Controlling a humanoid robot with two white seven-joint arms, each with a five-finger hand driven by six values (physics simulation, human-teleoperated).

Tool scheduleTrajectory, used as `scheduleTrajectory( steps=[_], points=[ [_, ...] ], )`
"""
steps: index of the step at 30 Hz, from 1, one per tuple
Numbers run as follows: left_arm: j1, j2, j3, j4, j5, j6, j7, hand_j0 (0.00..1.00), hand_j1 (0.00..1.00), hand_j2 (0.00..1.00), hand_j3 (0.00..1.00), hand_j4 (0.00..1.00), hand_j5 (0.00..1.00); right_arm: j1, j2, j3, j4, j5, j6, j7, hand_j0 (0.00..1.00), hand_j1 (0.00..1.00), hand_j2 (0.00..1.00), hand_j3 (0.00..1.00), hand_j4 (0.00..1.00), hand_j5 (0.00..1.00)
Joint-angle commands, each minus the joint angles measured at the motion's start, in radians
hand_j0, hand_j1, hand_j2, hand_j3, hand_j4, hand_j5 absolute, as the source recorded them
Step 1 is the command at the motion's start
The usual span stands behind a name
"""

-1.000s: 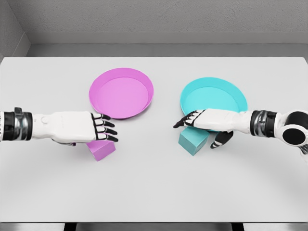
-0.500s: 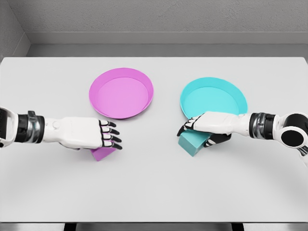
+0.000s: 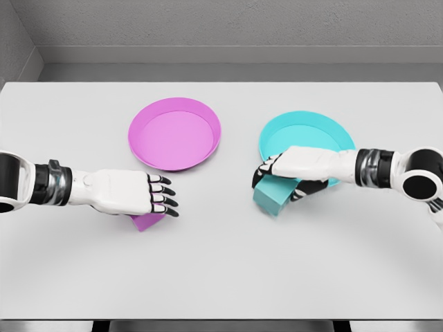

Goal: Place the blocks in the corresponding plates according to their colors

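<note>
Hands (image 3: 128, 193) (image 3: 296, 168) on cubes (image 3: 147, 220) (image 3: 271, 196), round plates (image 3: 174, 133) (image 3: 307, 140)

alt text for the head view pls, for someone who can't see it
Two white robot hands reach over a white table: the left hand covers a pink block, the right hand grasps a teal block. Behind them sit a pink plate and a teal plate.

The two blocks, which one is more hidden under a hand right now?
The pink block: the left hand covers most of it, leaving only its front corner showing. The teal block under the right hand shows much more of its faces.
</note>
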Motion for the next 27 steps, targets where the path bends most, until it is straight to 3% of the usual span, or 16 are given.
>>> scheduleTrajectory(
  steps=[1, 2, 7, 16, 21, 27],
  points=[
    [0.0, 0.0, 0.0, 0.001, -0.005, 0.001, -0.001, 0.94, 0.94, 0.94, 0.94, 0.94, 0.94, 0.0, 0.001, -0.005, -0.001, -0.006, 0.002, 0.0, 0.5, 0.5, 0.5, 0.5, 0.5, 0.5],
    [0.0, 0.0, 0.0, 0.002, -0.006, 0.001, -0.001, 0.91, 0.91, 0.91, 0.91, 0.91, 0.91, -0.011, 0.001, -0.005, -0.008, -0.006, 0.003, 0.0, 0.5, 0.5, 0.5, 0.5, 0.5, 0.5],
    [0.0, 0.0, 0.0, 0.02, -0.008, 0.001, -0.003, 0.54, 0.54, 0.54, 0.54, 0.54, 0.54, -0.023, -0.009, -0.053, -0.029, -0.01, 0.002, 0.0, 0.5, 0.5, 0.5, 0.5, 0.5, 0.5],
    [0.0, 0.0, -0.003, 0.02, -0.013, 0.001, -0.001, 0.33, 0.33, 0.33, 0.33, 0.33, 0.33, -0.006, -0.049, -0.165, 0.011, -0.015, 0.0, 0.0, 0.5, 0.5, 0.5, 0.5, 0.5, 0.5],
    [-0.002, 0.001, 0.011, 0.019, -0.002, 0.001, 0.005, 0.33, 0.33, 0.33, 0.33, 0.33, 0.33, -0.014, -0.061, -0.211, 0.071, -0.015, 0.002, 0.0, 0.5, 0.5, 0.5, 0.5, 0.5, 0.5],
    [-0.052, 0.001, 0.049, 0.013, 0.017, 0.001, 0.002, 0.33, 0.33, 0.33, 0.33, 0.33, 0.33, -0.025, -0.024, -0.208, 0.195, -0.013, 0.003, 0.0, 0.5, 0.5, 0.5, 0.5, 0.5, 0.5]
  ],
)
